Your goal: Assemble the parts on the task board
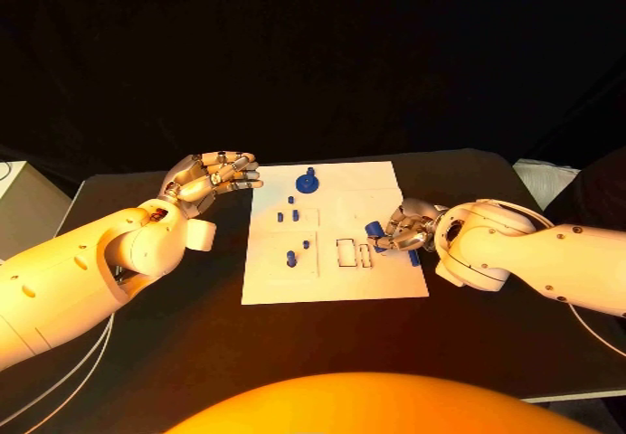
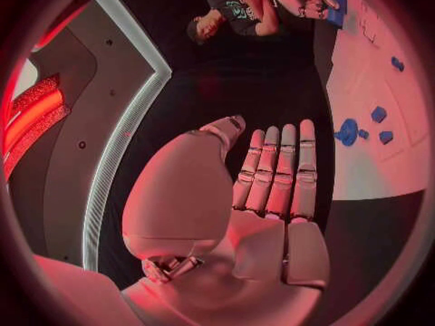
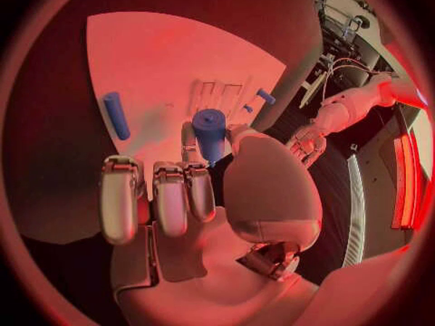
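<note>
Right wrist view: right hand (image 3: 204, 195) fingers (image 3: 172, 195) pinch blue cylinder (image 3: 209, 132).

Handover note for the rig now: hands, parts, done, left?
Left hand: holds nothing, fingers apart, hovering off the task board's left edge.
Right hand: pinches a blue cylinder over the board's right side, near the outlined slots.
Another blue cylinder lies loose beside that hand.
Done: a few blue parts stand on the board.
Left: seat the held cylinder, then the loose one.
</note>
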